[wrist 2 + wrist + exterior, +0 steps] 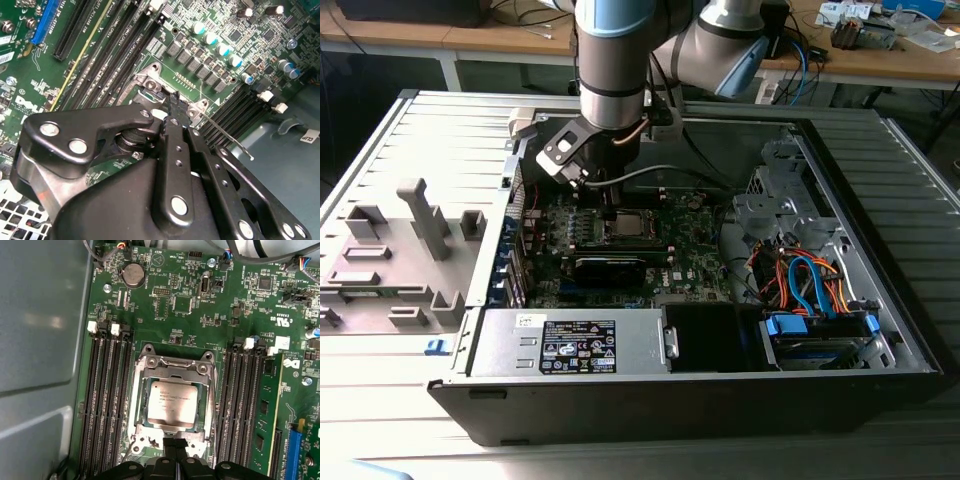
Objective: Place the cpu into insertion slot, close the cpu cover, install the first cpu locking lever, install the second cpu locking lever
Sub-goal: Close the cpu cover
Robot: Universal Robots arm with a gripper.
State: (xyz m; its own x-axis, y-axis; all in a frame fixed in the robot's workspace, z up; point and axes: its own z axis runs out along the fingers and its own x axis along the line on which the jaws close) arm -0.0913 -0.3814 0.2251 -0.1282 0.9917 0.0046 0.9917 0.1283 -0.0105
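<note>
Right, exterior view: the gripper [608, 207] hangs low over the green board [692, 248]. Second wrist view: fingers [172, 150] pressed together, tips at the insertion slot [149, 84], a thin wire lever [227, 136] slanting away. First wrist view: the cpu [172, 404] sits in the slot, the cpu cover [175, 367] down around it

A grey ribbed metal table [918, 190] carried an open computer case [700, 405] on its side, centre and right in the exterior view, and a grey moulded fixture [395, 265] just beside it at the exterior view's left.
</note>
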